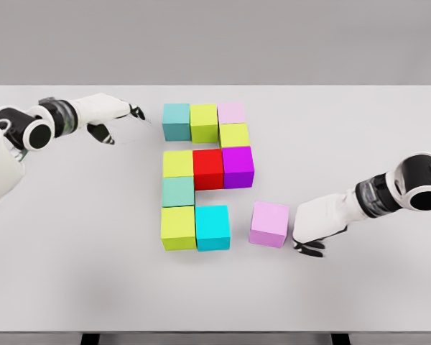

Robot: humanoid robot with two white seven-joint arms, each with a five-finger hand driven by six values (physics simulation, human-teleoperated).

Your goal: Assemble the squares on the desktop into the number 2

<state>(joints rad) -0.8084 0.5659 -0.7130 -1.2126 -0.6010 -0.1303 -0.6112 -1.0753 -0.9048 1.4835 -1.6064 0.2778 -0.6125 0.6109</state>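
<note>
Coloured cubes stand in a block pattern on the white table [72, 273]. The top row holds a teal cube [177, 121], a lime cube [204, 122] and a pale pink cube [231, 112], with a lime cube [235, 134] below the pink one. The middle row runs lime [178, 163], red [208, 168], purple [238, 166]. Below come a teal cube [178, 191], a lime cube [178, 227] and a cyan cube [212, 226]. A lilac cube [269, 223] sits slightly apart to the right of the cyan one. My right hand [310, 228] rests just right of it, fingers relaxed, holding nothing. My left hand [115, 118] hovers open left of the top row.
The table's far edge [215, 86] runs behind the cubes and its front edge [215, 332] lies near the bottom of the picture. No other objects stand on the table.
</note>
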